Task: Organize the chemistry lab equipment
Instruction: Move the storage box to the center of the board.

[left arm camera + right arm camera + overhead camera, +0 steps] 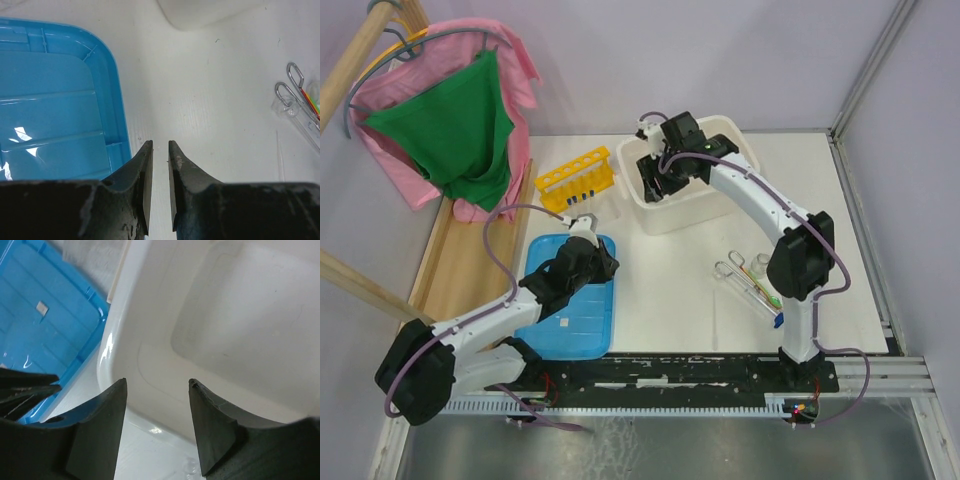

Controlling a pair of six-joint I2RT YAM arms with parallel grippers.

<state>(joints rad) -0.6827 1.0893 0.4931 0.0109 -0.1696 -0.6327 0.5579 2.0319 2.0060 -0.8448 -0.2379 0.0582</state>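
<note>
The yellow tube rack (575,178) stands at the back, left of the white tub (740,205). Metal tongs (732,272), small clear flasks (759,263) and thin coloured rods (772,299) lie on the table to the right. The tongs (289,84) and a clear flask (284,106) also show in the left wrist view. My left gripper (603,262) (160,145) hovers at the blue lid's right edge, its jaws nearly together and empty. My right gripper (655,182) (157,385) is open and empty over the tub's left rim (115,347). No blue-capped tubes are visible.
The flat blue ribbed lid (570,305) (55,100) (45,315) lies at the front left. The tub's inside (250,325) looks bare. Pink and green cloths (455,125) hang on a wooden frame at the back left. A wooden board (470,255) lines the table's left edge.
</note>
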